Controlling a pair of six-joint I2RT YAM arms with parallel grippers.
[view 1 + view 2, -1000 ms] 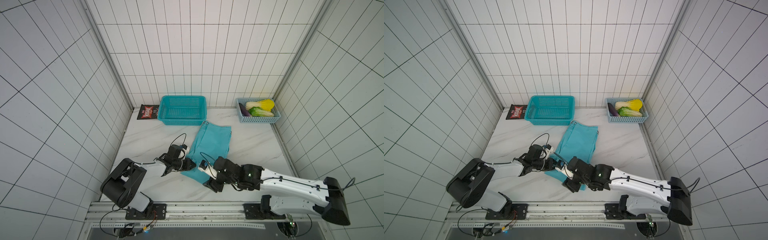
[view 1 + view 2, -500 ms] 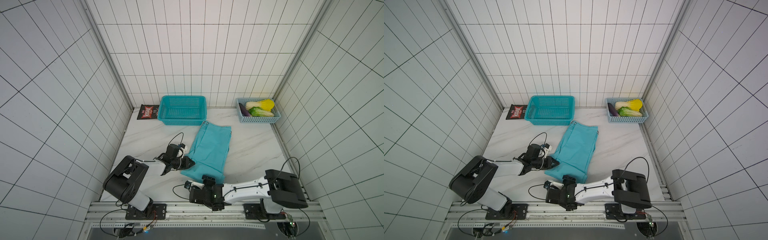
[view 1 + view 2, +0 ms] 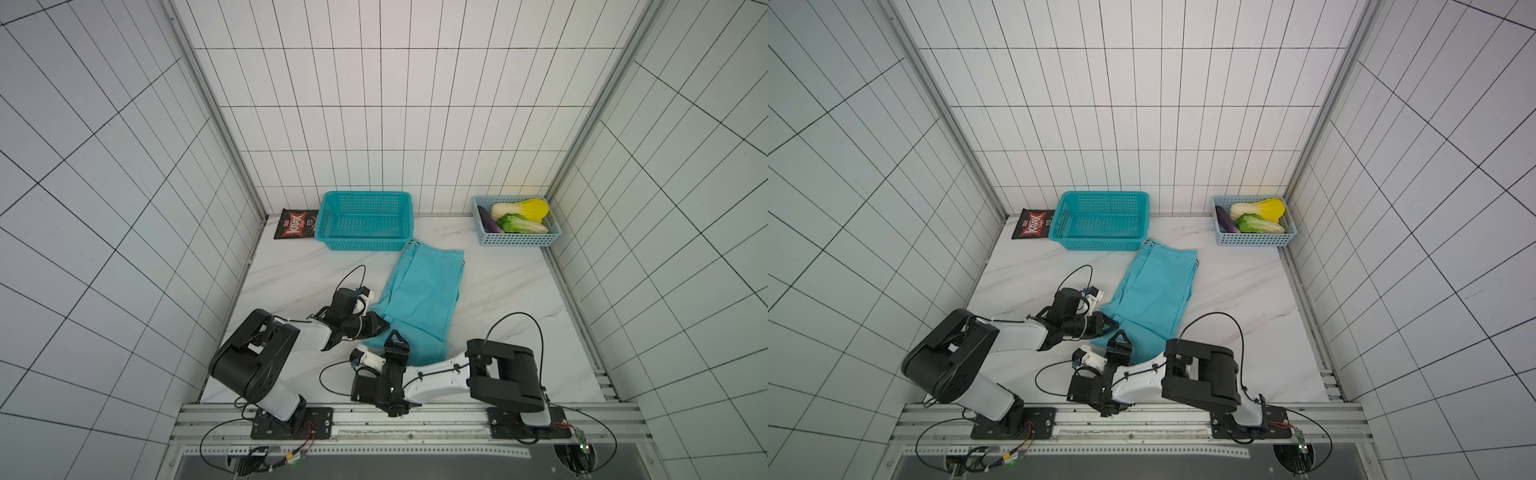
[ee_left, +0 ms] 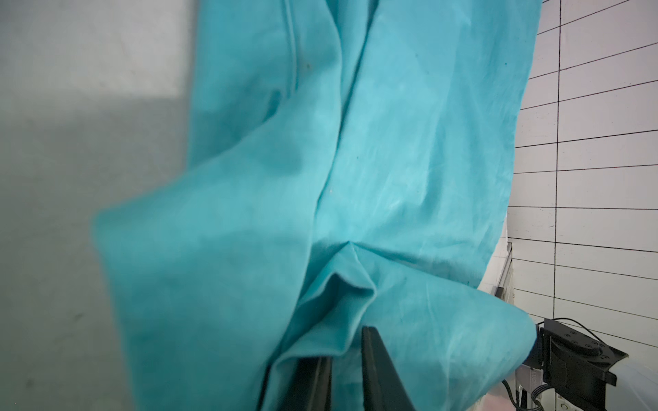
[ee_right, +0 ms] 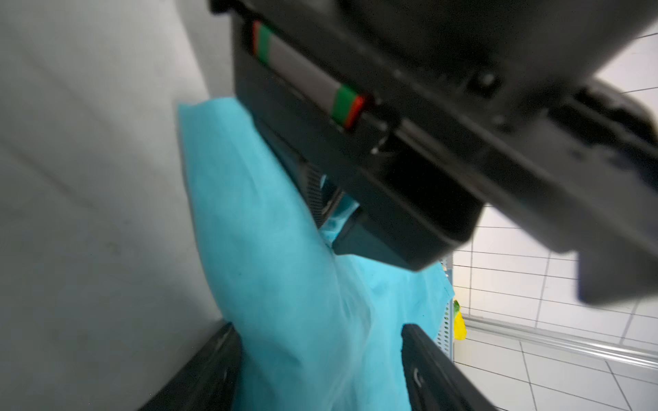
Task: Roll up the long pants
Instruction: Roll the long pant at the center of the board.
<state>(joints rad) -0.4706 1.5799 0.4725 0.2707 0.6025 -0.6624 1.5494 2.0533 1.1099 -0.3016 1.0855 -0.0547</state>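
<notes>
Centre of the table point(image 3: 503, 303): the long pants point(image 3: 426, 297) lie flat and folded lengthwise, seen in both top views point(image 3: 1156, 291). The waistband end with the striped trim point(image 3: 412, 246) points to the far wall, just beside a near corner of the teal basket point(image 3: 361, 243). The hem end sits nearest the robot bases.

Left tool point(image 3: 384, 326) comes in from the pants' left edge, close to the hem end. Its jaws are nearly together, pinching a raised fold of cloth. The left wrist view shows that fold bunched between the two fingers point(image 4: 377, 370), with the rest of the pants point(image 4: 391, 160) spread beyond.

Right tool point(image 3: 395, 336) is at the hem end, pointing away from the base, jaws wide apart. In the right wrist view the cloth point(image 5: 285, 267) runs between the spread fingers point(image 5: 431, 370) and nothing is clamped. That view is blurred, so I can't tell whether the fingers touch the cloth.

The two tools are near each other at that corner of the pants.

Elsewhere: a snack packet point(image 3: 295, 224) lies by the far wall beside the teal basket. A light blue basket point(image 3: 515, 241) in the far right corner holds vegetables point(image 3: 519, 216).
</notes>
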